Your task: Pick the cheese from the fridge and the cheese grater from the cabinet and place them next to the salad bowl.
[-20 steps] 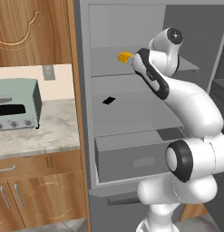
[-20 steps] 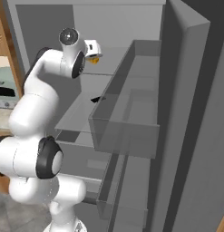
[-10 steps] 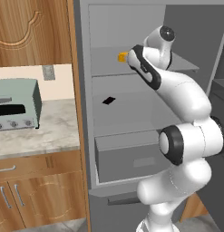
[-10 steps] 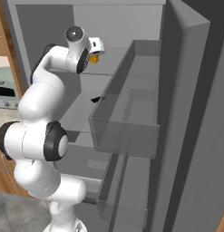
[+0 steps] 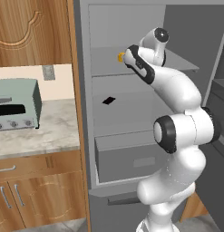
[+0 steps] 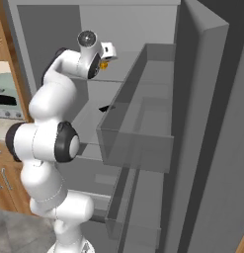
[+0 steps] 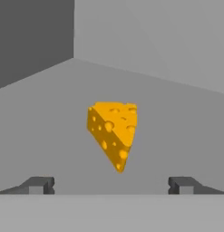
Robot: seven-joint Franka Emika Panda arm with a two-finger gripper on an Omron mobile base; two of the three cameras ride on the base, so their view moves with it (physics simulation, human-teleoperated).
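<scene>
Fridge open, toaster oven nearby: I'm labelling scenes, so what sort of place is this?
Most likely a home kitchen: an open grey fridge with cheese on a shelf, a toaster oven on a marble counter, wooden cabinets.

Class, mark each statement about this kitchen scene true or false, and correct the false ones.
1. The cheese lies on a fridge shelf. True.
2. The gripper is shut on the cheese. False: its fingers stand wide apart, short of the wedge.
3. The fridge door is closed. False: it stands open.
4. A toaster oven sits on the counter left of the fridge. True.
5. The cheese is blue. False: yellow-orange with holes.
</scene>
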